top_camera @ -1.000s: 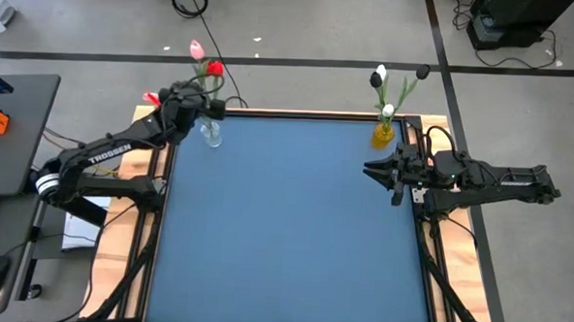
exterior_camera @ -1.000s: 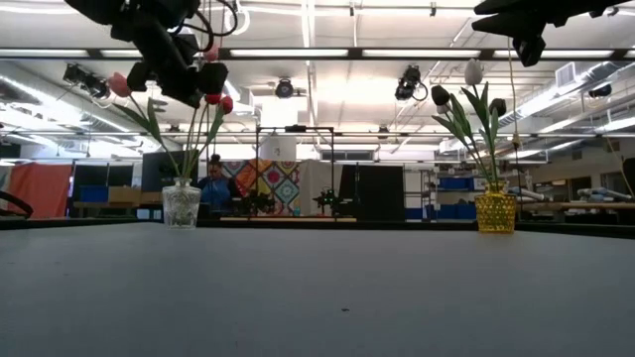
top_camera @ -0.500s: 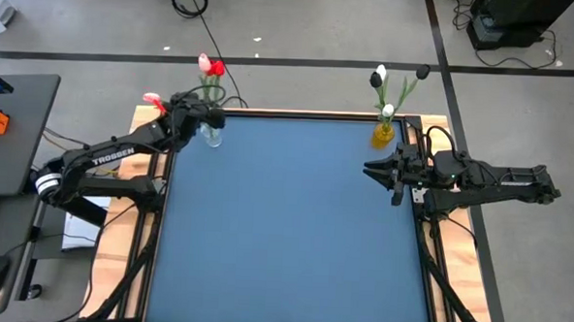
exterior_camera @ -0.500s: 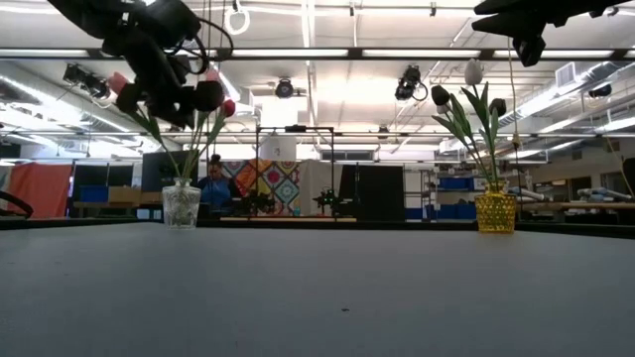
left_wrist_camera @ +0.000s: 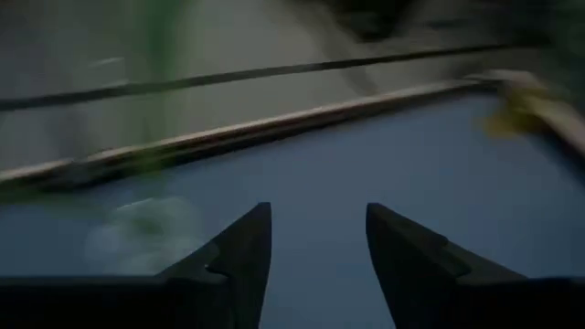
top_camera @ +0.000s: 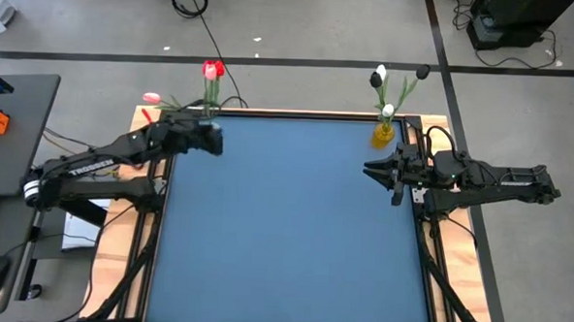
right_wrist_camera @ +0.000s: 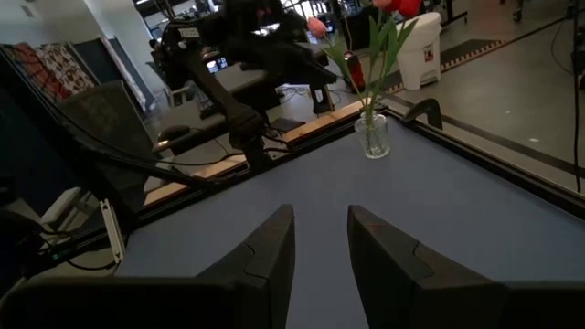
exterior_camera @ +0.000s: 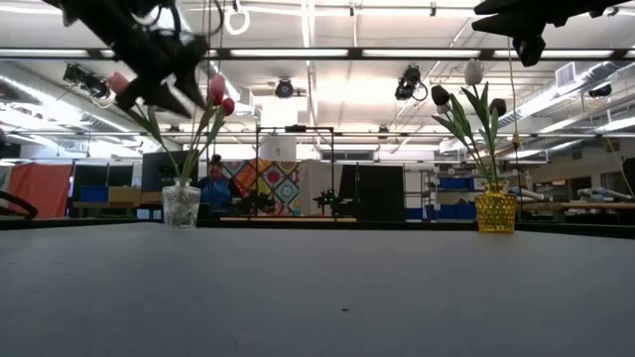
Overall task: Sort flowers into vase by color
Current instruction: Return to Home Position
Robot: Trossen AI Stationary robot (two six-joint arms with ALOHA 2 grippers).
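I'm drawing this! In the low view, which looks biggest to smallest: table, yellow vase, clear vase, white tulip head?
1. table
2. yellow vase and clear vase look about alike
3. white tulip head

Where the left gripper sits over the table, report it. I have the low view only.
Observer: From above, the left gripper hangs over the far left corner of the table, close to the clear vase.
Operator: Now tell me whether it carries anything.
Observer: Its wrist view shows the fingers apart with nothing between them.
Operator: Give me the right gripper too.
Observer: The right gripper is open and empty by the table's right edge, on the near side of the yellow vase and apart from it.
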